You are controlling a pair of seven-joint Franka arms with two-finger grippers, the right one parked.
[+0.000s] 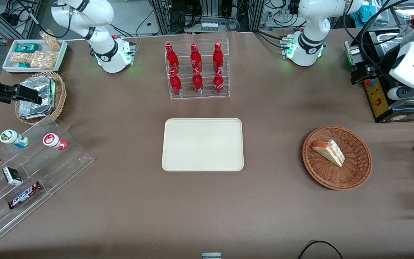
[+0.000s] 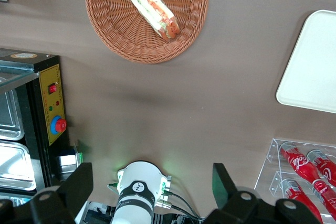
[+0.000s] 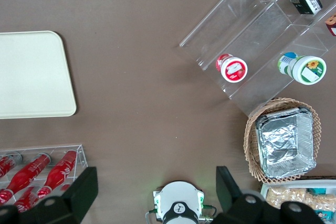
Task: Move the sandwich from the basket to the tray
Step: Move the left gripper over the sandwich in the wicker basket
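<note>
Gripper (image 2: pixel 152 187) high, fingers spread wide, holding nothing. Sandwich (image 2: pixel 155 12) lies in basket (image 2: pixel 113 35) well below and ahead of it, long axis diagonal to the fingers. Tray (image 1: pixel 202 144) bare.

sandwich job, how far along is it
Nothing looks done yet: the sandwich lies in the basket and the tray holds nothing. Nothing is in hand either; the gripper is open, high above the table near the arm's base, well clear of the basket. Left: reach down, grasp the sandwich, carry it to the tray, release.
</note>
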